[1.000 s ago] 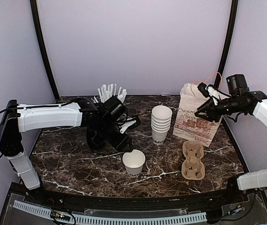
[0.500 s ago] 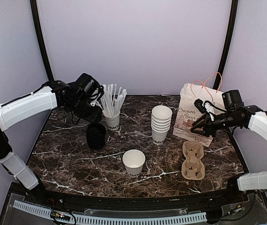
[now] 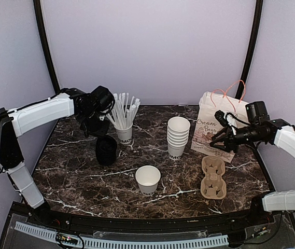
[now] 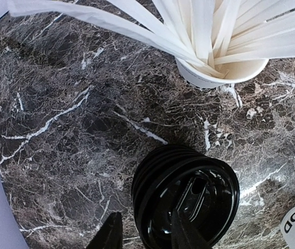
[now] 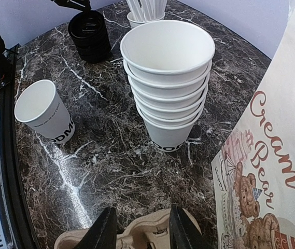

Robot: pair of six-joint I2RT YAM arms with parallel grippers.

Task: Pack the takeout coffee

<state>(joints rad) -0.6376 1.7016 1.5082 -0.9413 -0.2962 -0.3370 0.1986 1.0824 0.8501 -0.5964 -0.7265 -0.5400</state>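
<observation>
Since a second ago our left arm has lifted away from its low spot beside the coffee cup and swung back toward the rear left. Our right arm has come down from the top of the bag to its printed front. The coffee cup [image 3: 148, 179] has not shifted.

We see that cup standing upright by itself near the front middle of the marble table [image 3: 74, 176], its top open and black lettering near its base. Behind it and to the left, well apart from it, stands the stack of black lids [image 3: 106, 150].

Our left gripper [image 3: 96, 126] hangs above and just behind that stack. In the wrist view its two fingers stand apart with nothing between them. One fingertip overlaps the top lid in that view, but we cannot tell whether it touches. Just behind the lids is the straw cup [image 3: 124, 133], its white straws fanning out.

To the right of the coffee cup and further back rises the stack of white cups [image 3: 178, 136], nested one inside another. The cardboard carrier [image 3: 213, 178] lies flat at the right. Behind it the paper bag [image 3: 207, 129] stands upright, printed with a bear and red script.

Our right gripper [image 3: 219, 137] hovers in front of the bag's lower half, over the carrier's far end. Its jaws are apart and hold nothing.
</observation>
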